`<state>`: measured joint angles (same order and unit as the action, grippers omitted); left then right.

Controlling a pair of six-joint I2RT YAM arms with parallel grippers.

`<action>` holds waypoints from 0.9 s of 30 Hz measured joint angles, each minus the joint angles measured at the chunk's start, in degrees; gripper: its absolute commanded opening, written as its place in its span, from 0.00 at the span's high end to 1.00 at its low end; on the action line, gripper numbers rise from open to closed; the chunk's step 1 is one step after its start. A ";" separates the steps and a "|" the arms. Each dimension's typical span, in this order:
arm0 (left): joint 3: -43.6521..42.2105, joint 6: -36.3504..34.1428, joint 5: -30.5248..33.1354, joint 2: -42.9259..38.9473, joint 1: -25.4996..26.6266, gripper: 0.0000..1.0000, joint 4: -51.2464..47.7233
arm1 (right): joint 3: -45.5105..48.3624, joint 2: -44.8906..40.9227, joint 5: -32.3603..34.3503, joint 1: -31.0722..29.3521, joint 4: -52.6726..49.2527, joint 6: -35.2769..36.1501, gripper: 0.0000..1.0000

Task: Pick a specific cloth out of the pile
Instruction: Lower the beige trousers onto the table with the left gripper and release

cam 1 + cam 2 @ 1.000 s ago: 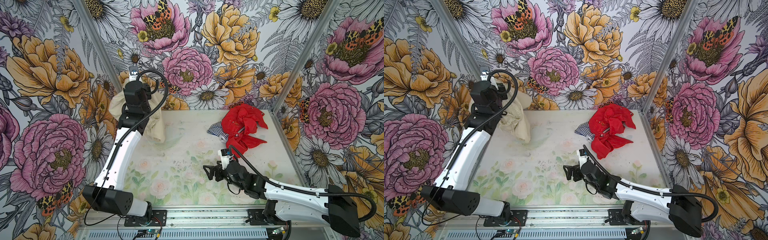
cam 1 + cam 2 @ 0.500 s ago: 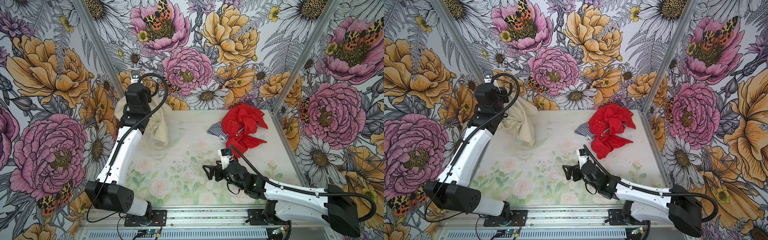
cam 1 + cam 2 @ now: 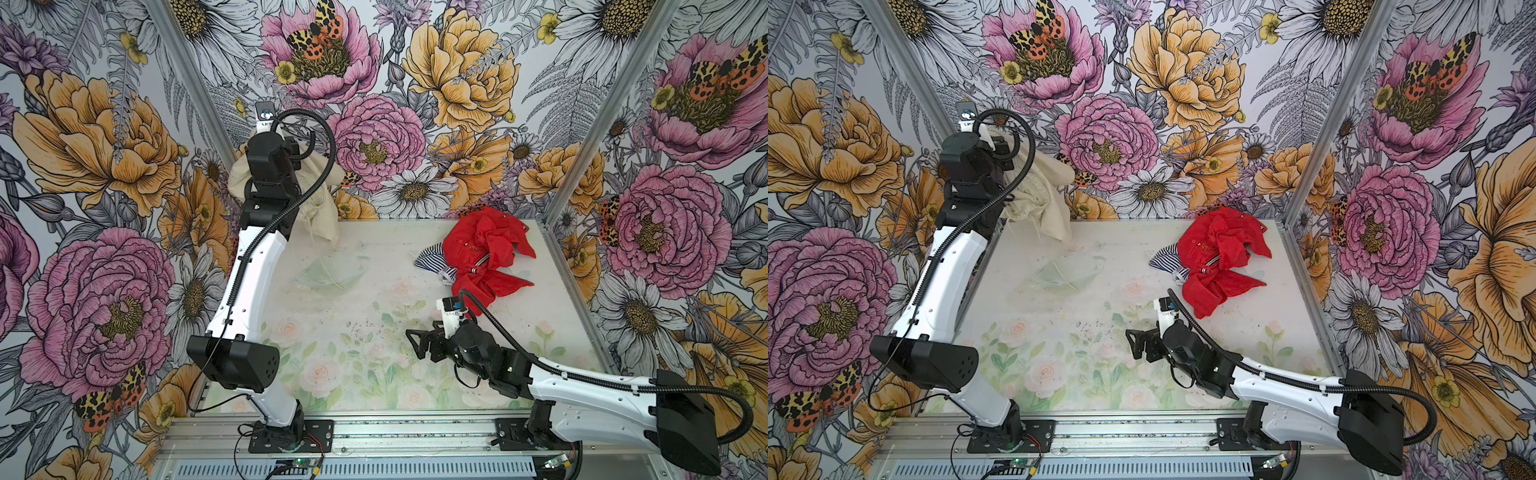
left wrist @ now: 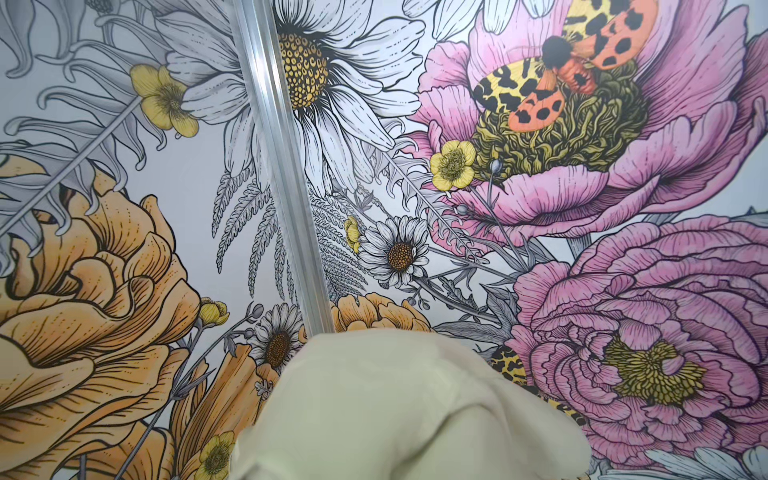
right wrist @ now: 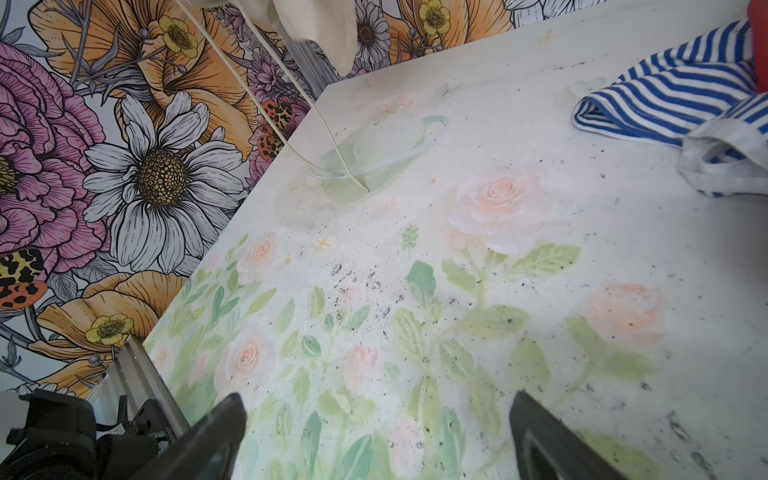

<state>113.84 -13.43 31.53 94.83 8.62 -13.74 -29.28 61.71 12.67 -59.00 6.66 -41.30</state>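
The cream cloth [image 3: 320, 208] [image 3: 1042, 199] hangs in the air at the back left corner, clear of the table. My left gripper [image 3: 305, 151] is raised high and shut on its top. The cloth [image 4: 395, 407] covers the fingers in the left wrist view. A thin cord from it trails down to the table [image 5: 291, 137]. The pile lies at the back right: a red jacket [image 3: 484, 253] [image 3: 1219, 253] with a navy-and-white striped cloth [image 3: 430, 257] [image 5: 673, 95] at its left edge. My right gripper [image 3: 415, 338] [image 5: 374, 419] hovers low over the front middle of the table, open and holding nothing.
The table [image 3: 374, 365] carries a pale rose print and a faint green dish shape [image 3: 328, 274]. Flowered walls close in on three sides, with aluminium posts [image 3: 187, 83] [image 3: 577, 137] at the back corners. A metal rail [image 3: 395, 432] runs along the front.
My left arm has lifted the cream cloth higher and further toward the back left corner, so its lower edge has left the table. The right arm has stayed put.
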 measured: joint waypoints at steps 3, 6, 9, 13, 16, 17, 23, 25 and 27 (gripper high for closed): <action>-8.83 -0.81 0.07 -3.89 1.75 1.00 2.60 | 0.00 -0.09 0.00 0.00 0.00 0.00 0.01; -21.70 -1.57 0.15 -9.25 3.69 1.00 4.00 | 0.04 -0.13 0.00 0.00 0.04 0.00 0.01; -32.28 -1.53 0.17 -12.70 4.92 1.00 3.69 | 0.26 -0.13 -0.04 0.00 0.07 0.00 0.01; -41.33 1.07 -0.79 -15.13 5.03 1.00 0.83 | 0.31 -0.11 -0.28 0.00 0.13 -0.02 0.01; -44.35 3.87 -4.20 -17.03 5.03 1.00 -3.02 | 0.42 -0.07 -0.44 0.00 0.50 -0.02 0.01; -44.59 4.66 -6.03 -17.57 5.01 1.00 -4.59 | 0.55 0.02 -0.46 0.00 1.01 -0.02 0.01; -44.48 9.11 -18.56 -16.48 4.17 1.00 -13.03 | 1.03 2.10 -0.72 0.00 3.08 -0.26 0.01; -43.45 10.05 -21.18 -13.00 3.72 1.00 -16.68 | 1.03 2.75 -0.94 0.00 3.23 -0.26 0.01; -41.48 10.60 -22.82 -7.93 3.45 1.00 -20.65 | 1.03 3.26 -1.18 0.00 3.37 -0.26 0.01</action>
<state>72.36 -2.83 8.71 86.89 12.08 -34.39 -28.25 64.97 11.49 -59.00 10.02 -41.56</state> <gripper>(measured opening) 0.075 0.992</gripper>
